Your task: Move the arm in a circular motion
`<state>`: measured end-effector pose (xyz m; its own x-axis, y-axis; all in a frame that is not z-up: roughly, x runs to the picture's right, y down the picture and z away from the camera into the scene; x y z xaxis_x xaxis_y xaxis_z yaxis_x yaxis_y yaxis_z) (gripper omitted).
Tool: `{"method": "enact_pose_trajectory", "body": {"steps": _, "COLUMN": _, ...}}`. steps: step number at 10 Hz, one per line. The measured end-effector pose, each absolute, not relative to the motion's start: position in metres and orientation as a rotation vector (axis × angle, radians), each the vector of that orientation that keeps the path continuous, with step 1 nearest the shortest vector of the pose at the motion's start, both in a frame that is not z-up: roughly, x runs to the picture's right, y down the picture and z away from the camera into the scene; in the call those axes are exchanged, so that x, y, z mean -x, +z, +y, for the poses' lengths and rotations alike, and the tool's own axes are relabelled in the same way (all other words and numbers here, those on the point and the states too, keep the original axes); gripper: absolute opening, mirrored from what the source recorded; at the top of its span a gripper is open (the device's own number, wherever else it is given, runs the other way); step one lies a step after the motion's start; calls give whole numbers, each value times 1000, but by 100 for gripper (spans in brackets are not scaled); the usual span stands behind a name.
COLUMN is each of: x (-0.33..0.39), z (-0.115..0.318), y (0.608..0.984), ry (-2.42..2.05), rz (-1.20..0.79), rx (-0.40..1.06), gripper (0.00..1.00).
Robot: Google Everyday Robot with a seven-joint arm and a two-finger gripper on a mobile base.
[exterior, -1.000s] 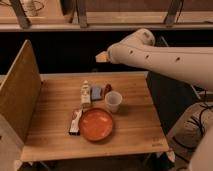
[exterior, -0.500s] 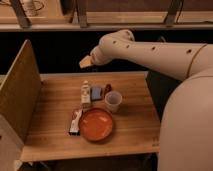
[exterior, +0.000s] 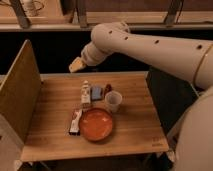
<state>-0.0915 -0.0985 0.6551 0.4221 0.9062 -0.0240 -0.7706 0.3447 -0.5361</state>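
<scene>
Cream arm (exterior: pixel 150 47) reaches in from the right, high above and beyond the red plate (exterior: pixel 96 124). Its tan gripper (exterior: pixel 77 64) hangs beyond the plate's left side; its state cannot be told.

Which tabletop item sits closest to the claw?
The small upright bottle, just below the claw, which hangs over the back edge of the table. The blue packet, cup and orange plate lie farther right or nearer the front.

Your wooden table (exterior: pixel 135 137) carries an orange plate (exterior: pixel 96 124): white cup (exterior: pixel 113 101) at 1 o'clock, bottle (exterior: pixel 86 94) at 11, packet (exterior: pixel 76 121) at 9. The gripper (exterior: pixel 77 64) hangs near the table's far edge.
</scene>
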Motion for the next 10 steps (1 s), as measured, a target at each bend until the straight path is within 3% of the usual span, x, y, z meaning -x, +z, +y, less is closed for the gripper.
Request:
{"method": "enact_pose_trajectory", "body": {"steps": 5, "x": -16, "z": -99, "y": 632, "ry": 1142, "rz": -179, "rx": 402, "gripper": 71}}
{"method": "enact_pose_trajectory", "body": {"steps": 7, "x": -75, "z": -126, "y": 649, "ry": 1214, "rz": -115, "rx": 288, "gripper": 71}}
{"method": "enact_pose_trajectory", "body": {"steps": 10, "x": -108, "z": -172, "y": 690, "ry": 1322, "rz": -72, "rx": 182, "gripper": 71}}
